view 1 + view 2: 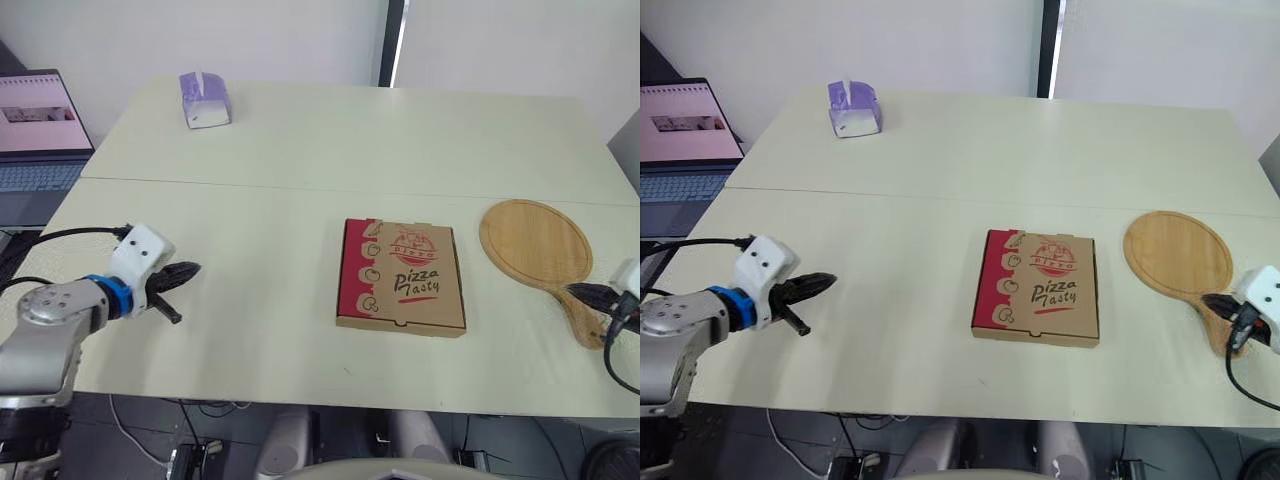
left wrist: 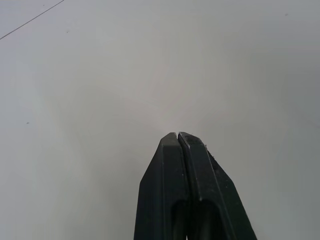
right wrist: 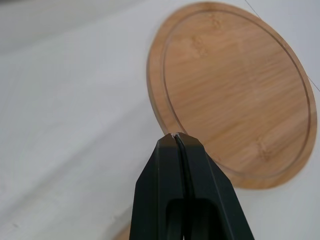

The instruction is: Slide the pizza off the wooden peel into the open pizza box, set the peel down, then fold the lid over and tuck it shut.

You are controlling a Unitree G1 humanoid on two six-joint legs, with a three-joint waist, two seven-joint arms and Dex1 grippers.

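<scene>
1. Left gripper point(image 1: 195, 268): fingers pressed together, holding nothing, above the table point(image 1: 300, 150) near its front left corner.
2. Right gripper point(image 3: 176, 135): fingers pressed together, holding nothing, over the handle of the peel point(image 1: 535, 243).
3. Peel: lies flat on the right side of the table.
4. Box point(image 1: 402, 276): lid closed flat, centre front, left of the peel and apart from it.
5. Tissues point(image 1: 204, 100): far left of the table.
6. Laptop point(image 1: 38, 130): open, beyond the left edge.

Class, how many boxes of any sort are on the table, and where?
2. The closed pizza box lies near the middle, left of the wooden peel; the purple tissue box stands near the far left corner.
</scene>
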